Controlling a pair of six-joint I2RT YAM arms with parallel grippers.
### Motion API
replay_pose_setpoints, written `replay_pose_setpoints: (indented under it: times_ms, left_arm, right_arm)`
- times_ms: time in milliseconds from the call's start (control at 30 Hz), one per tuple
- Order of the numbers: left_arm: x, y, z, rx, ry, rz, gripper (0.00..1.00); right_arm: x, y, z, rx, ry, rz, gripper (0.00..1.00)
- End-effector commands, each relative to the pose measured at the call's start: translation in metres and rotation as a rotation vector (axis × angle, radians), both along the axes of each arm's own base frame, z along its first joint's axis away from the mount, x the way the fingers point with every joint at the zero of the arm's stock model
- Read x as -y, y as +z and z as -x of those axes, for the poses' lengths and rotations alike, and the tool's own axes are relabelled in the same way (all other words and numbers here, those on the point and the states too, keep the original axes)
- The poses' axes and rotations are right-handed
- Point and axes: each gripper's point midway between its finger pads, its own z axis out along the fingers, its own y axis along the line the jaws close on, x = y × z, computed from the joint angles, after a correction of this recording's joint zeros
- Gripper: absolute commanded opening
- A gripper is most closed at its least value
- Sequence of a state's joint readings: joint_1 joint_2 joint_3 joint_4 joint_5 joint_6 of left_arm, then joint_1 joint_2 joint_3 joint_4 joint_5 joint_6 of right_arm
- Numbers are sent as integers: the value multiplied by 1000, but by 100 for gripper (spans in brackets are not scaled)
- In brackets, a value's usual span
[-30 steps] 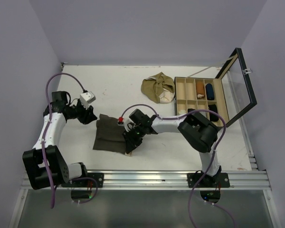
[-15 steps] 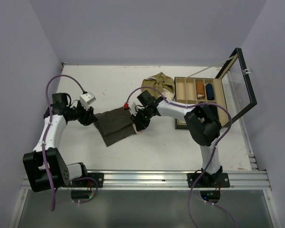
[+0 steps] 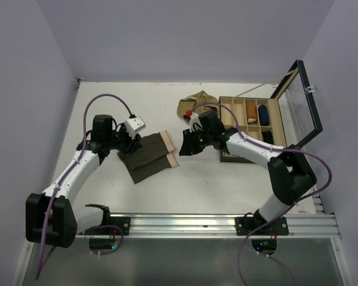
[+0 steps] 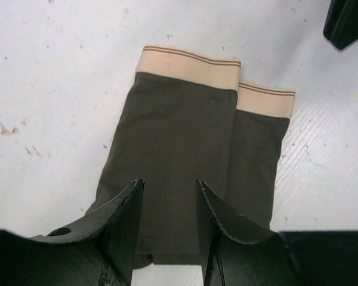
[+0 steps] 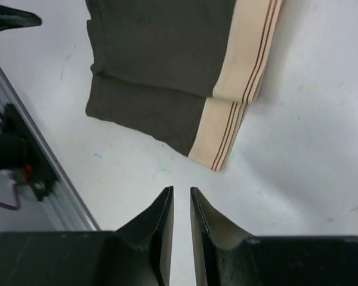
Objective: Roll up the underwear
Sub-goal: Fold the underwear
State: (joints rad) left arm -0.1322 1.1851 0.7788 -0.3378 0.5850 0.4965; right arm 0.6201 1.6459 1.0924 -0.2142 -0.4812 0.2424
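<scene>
Two boxer briefs on white table [image 3: 137, 107], dark brown pair [image 3: 148, 156] folded flat, beige waistband [image 3: 170, 149] rightward, olive-tan pair [image 3: 198, 102] crumpled beside open compartment box [image 3: 225, 113], left gripper [image 4: 170, 187] part-open over leg end, nothing pinched, right gripper [image 5: 181, 193] nearly closed, empty, beside waistband.

Lavender walls [image 3: 185, 36] on three sides. White tabletop [image 3: 131, 101], speckled, faintly stained, evenly lit. Aluminium rail [image 3: 185, 221] along near edge. Light diffuse, shadows soft.

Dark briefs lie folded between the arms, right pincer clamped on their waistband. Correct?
No: the right pincer is clear of the waistband and holds nothing, as the right wrist view shows. The dark briefs do lie folded between the arms.
</scene>
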Motion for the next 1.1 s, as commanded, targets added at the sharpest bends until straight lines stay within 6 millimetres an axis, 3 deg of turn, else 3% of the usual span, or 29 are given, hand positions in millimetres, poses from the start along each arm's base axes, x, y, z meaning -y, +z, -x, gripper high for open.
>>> replay_pose_setpoints:
  times_ms: [0, 133, 167, 267, 400, 467, 600, 833, 1067]
  left_arm:
    - [19, 12, -20, 111, 15, 23, 43]
    - [45, 0, -23, 158, -17, -61, 43]
    - [63, -7, -17, 145, -59, -69, 41]
    - [90, -19, -13, 122, -105, -77, 41]
    - [111, -35, -11, 96, -141, -106, 40]
    - [116, -48, -9, 69, -146, -130, 40]
    - [127, -48, -23, 101, -138, -128, 40]
    - [141, -62, -31, 97, -179, -171, 40]
    - [139, -80, -36, 72, -182, -224, 30]
  right_arm:
    - [-11, -28, 18, -318, -264, -120, 22]
    - [-21, -41, 17, -407, -303, -170, 23]
    - [-23, -43, 18, -429, -303, -181, 22]
    - [-30, -56, 15, -478, -322, -212, 21]
    - [-28, -71, 13, -514, -346, -221, 19]
    - [-25, -77, 13, -526, -354, -217, 18]
    - [-17, -86, 16, -548, -370, -198, 17]
    - [-10, -98, 19, -596, -416, -183, 30]
    - [-8, -112, 17, -635, -452, -156, 33]
